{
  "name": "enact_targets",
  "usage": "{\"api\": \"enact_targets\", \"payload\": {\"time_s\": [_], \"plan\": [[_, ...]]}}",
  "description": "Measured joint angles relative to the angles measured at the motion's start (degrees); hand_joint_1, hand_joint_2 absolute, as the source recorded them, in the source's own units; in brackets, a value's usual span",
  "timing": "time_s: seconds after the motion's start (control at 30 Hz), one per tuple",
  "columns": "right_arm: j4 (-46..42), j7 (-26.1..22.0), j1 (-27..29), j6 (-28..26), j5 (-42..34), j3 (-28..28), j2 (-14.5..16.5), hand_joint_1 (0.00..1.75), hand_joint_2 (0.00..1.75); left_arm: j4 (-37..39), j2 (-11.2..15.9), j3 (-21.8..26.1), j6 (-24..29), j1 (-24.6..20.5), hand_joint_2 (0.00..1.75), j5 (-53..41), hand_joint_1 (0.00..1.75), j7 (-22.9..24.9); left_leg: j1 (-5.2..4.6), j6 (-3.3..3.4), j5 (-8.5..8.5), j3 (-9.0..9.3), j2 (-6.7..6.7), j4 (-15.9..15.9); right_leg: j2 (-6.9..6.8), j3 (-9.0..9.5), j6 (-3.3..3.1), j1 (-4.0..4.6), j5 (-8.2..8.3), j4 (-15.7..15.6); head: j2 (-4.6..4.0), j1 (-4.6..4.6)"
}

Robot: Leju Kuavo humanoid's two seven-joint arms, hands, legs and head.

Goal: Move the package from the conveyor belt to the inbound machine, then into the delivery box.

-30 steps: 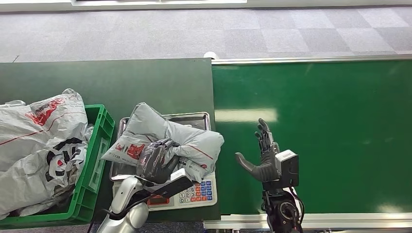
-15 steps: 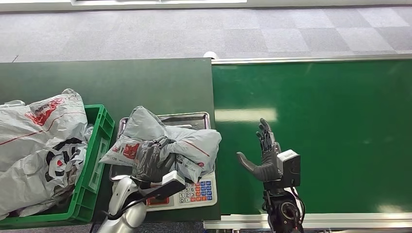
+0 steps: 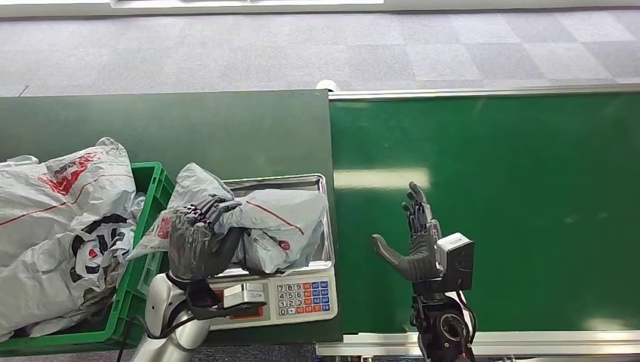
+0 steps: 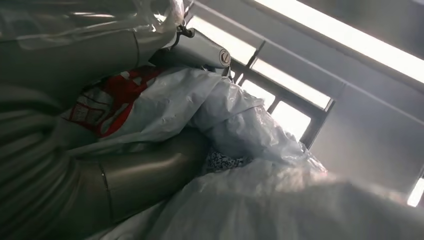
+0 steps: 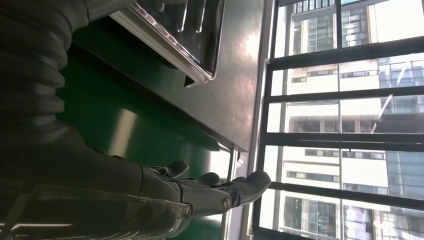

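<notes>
A grey plastic package (image 3: 260,226) with red print hangs above the steel tray (image 3: 302,183) of the weighing scale, its left end toward the green crate (image 3: 151,219). My left hand (image 3: 195,241) grips that left end, the hand pointing up. In the left wrist view the grey thumb (image 4: 150,175) presses against the crinkled package (image 4: 165,110). My right hand (image 3: 413,243) hovers open over the green conveyor belt (image 3: 490,196), fingers spread and holding nothing; its fingers (image 5: 220,187) reach past the scale tray's edge (image 5: 195,70) in the right wrist view.
The green crate at the left holds several grey and white bags (image 3: 60,226). The scale's keypad (image 3: 306,296) faces me at the near edge. A dark green table (image 3: 189,128) carries crate and scale. Grey carpet (image 3: 302,53) lies beyond.
My left hand has lifted the package above the scale tray and a little toward the crate. The right hand has stayed nearly still over the belt.
</notes>
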Motion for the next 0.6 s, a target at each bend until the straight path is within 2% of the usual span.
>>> {"api": "enact_targets", "payload": {"time_s": [0.1, 0.27, 0.6], "plan": [[0.0, -0.37, 0.19, -0.45, -0.54, 0.0, -0.16, 0.0, 1.75, -1.51, 0.42, 1.86, 1.96, -0.13, 1.75, -0.33, 1.75, -3.0, 0.0, 0.0, 0.0, 0.0, 0.0, 0.0, 0.0, -0.01, 0.0, 0.0, 0.0, 0.0, 0.0, -0.01], [-0.04, -1.16, 1.27, -1.33, -1.44, 0.01, -0.6, 0.0, 1.75, -4.3, -0.09, 8.8, 2.1, -0.71, 1.75, -2.17, 1.75, -9.47, 0.0, 0.0, 0.0, 0.0, 0.03, 0.0, 0.01, -0.03, 0.0, 0.0, 0.0, 0.0, 0.0, 0.0], [-0.17, -1.56, 2.33, -1.67, -2.62, 0.62, -1.2, 0.0, 1.75, -15.7, -0.72, 23.82, 2.1, -2.31, 1.75, -1.24, 1.75, -10.05, 0.01, 0.0, 0.0, -0.02, 0.02, -0.01, 0.01, -0.03, -0.01, 0.02, 0.0, 0.01, 0.0, 0.0]]}}
